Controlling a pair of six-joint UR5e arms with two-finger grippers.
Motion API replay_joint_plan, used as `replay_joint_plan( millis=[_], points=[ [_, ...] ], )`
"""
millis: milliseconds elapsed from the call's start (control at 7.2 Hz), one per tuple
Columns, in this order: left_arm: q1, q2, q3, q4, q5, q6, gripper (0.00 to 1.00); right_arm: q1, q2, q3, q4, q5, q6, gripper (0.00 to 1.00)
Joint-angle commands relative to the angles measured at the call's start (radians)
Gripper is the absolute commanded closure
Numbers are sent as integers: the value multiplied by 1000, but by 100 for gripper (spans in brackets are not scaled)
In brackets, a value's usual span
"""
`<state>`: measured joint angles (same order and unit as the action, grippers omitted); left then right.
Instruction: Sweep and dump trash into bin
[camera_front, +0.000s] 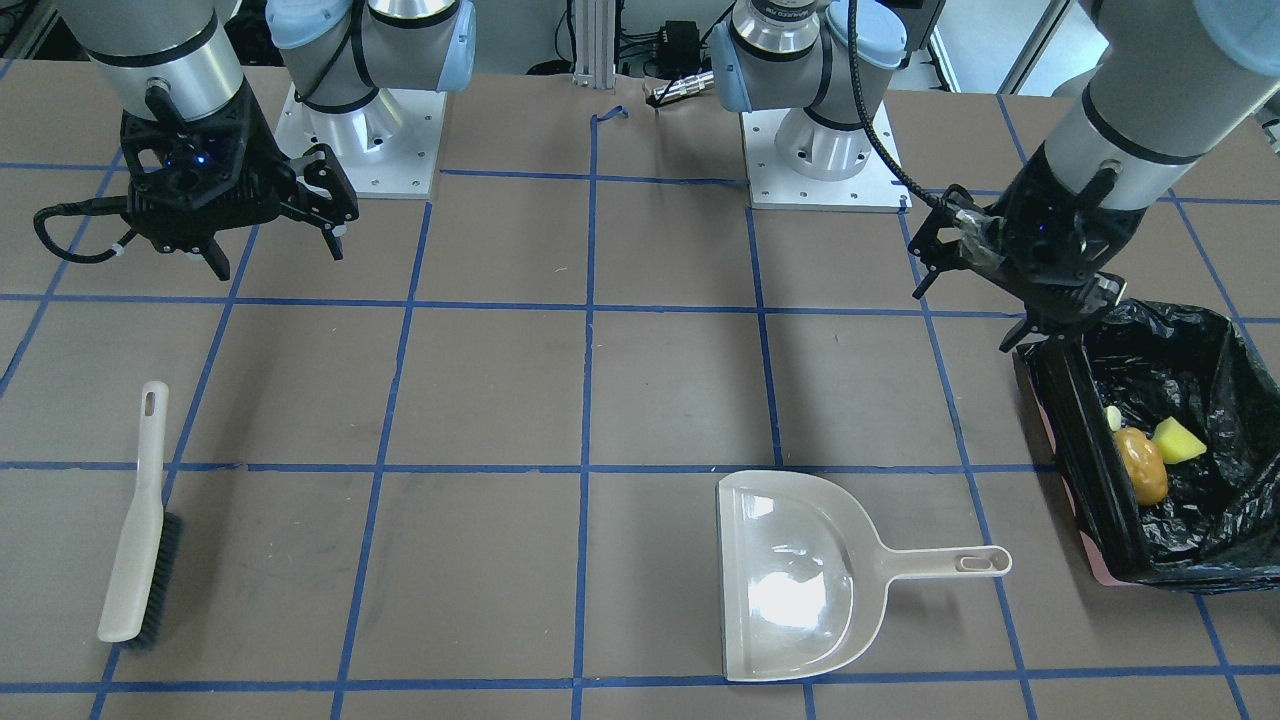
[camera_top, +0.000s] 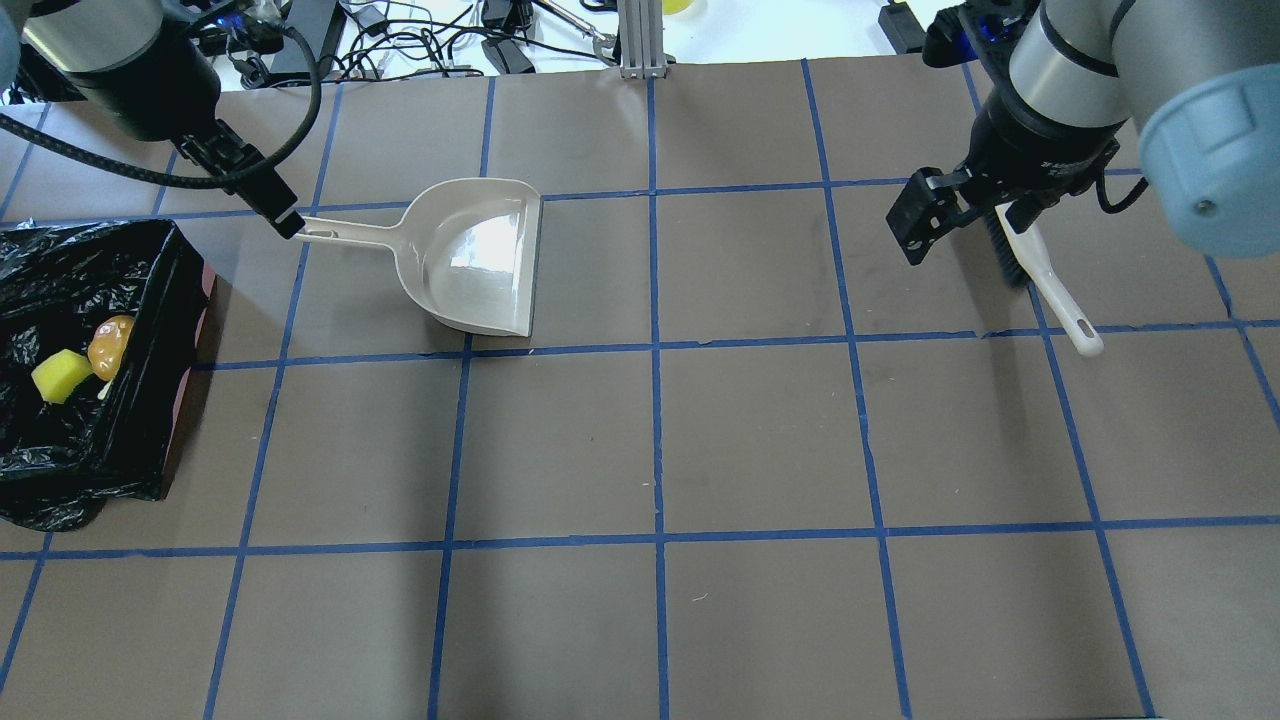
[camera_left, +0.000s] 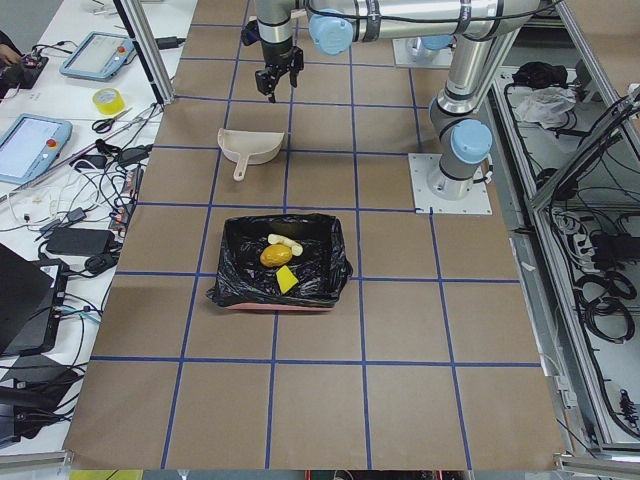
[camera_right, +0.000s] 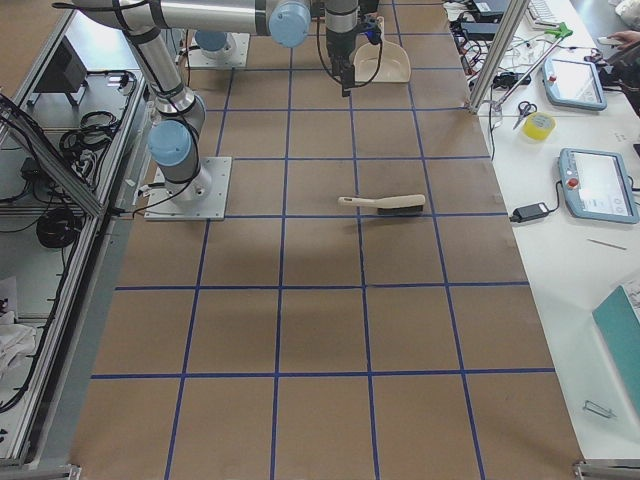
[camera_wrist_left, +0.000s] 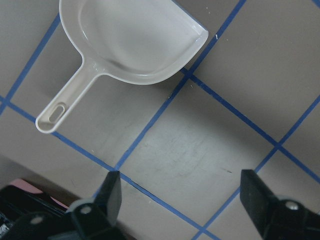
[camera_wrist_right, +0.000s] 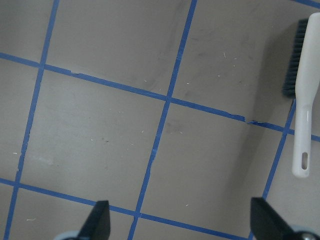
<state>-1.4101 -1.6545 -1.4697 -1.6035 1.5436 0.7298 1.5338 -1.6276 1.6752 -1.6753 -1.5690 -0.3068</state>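
The bin (camera_front: 1075, 420), lined with a black bag, stands at the table's left end, also in the overhead view (camera_top: 150, 300). In it lie the golden-brown lump (camera_front: 1143, 466), the yellow-green sponge (camera_front: 1178, 440) and the pale bread piece (camera_front: 1113, 417). My left gripper (camera_front: 965, 320) is open and empty, raised beside the bin's back corner; the left wrist view (camera_wrist_left: 180, 195) shows its jaws wide apart. My right gripper (camera_front: 278, 260) is open and empty, raised above the table; the right wrist view (camera_wrist_right: 182, 220) shows bare table between its jaws.
The beige dustpan (camera_front: 800, 580) lies flat and empty on the table, its handle pointing at the bin. The brush (camera_front: 140, 530) lies on the table on my right side, also in the right wrist view (camera_wrist_right: 305, 100). Blue tape lines grid the brown table.
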Motion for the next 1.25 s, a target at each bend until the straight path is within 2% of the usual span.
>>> replay_joint_plan(
  millis=[0, 278, 556, 833, 972, 1111],
  points=[
    [-3, 19, 2, -6, 1, -299, 0, -1, 0, 0, 18, -3, 0, 0],
    [-48, 30, 2, -6, 4, -534, 0, -1, 0, 0, 23, -3, 0, 0],
    [-70, 33, 0, -10, 3, -662, 0, -1, -11, 0, 23, -5, 0, 0],
    [-168, 27, 0, -4, 6, -726, 0, -1, -21, -2, 23, -6, 0, 0],
    [-185, 13, 6, -3, 76, -728, 0, -1, -55, 0, 34, -5, 0, 0],
    [-169, 30, 0, -4, 84, -695, 0, -3, -52, 0, 32, 1, -9, 0]
  ],
)
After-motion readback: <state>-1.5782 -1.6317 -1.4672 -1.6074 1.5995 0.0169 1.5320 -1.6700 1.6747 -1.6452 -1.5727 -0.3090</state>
